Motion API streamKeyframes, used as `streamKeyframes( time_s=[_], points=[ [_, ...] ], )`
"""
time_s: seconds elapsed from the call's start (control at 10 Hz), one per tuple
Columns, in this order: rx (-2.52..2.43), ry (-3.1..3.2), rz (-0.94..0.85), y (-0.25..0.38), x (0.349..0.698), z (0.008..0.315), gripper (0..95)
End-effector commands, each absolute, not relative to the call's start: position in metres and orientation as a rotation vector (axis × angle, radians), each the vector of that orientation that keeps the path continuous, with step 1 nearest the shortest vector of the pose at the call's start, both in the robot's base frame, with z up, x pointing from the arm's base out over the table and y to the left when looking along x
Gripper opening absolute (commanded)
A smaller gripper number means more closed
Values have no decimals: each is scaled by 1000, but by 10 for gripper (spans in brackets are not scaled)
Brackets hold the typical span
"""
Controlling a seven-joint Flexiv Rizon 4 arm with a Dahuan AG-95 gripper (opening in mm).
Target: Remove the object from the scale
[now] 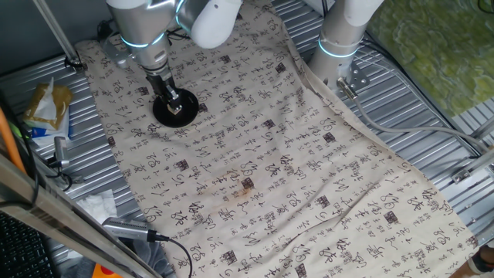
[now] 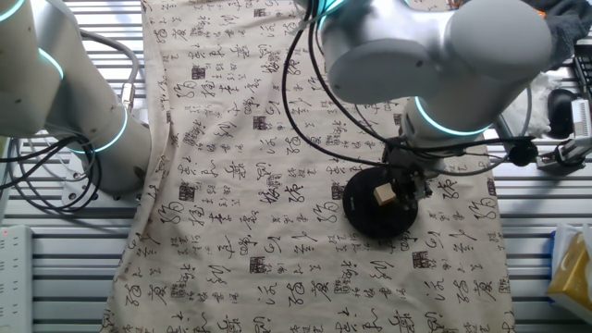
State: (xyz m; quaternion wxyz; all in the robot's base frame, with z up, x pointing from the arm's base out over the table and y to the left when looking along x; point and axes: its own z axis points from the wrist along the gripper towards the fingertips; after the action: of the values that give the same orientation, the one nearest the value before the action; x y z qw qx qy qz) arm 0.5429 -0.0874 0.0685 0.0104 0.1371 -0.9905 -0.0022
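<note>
The scale [image 2: 377, 204] lies on the cloth-covered tabletop [image 2: 277, 268], the object [image 2: 383, 193] sitting upon it. Just to the right stands the end effector [image 2: 403, 191] – touching the cube's side; open or clamped, I cannot tell.

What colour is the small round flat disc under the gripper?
Black, clearest in the other fixed view.
</note>
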Motion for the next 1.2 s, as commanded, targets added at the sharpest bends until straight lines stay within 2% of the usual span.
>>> streamKeyframes(
  time_s=[0.1,0.5,0.6,1.2],
  points=[
    [426,-3095,-8,-87,543,68,570],
    [431,-3091,-6,-84,546,67,570],
    [435,-3090,-4,-83,547,65,760],
    [499,-3040,-36,-91,554,51,760]
  ],
)
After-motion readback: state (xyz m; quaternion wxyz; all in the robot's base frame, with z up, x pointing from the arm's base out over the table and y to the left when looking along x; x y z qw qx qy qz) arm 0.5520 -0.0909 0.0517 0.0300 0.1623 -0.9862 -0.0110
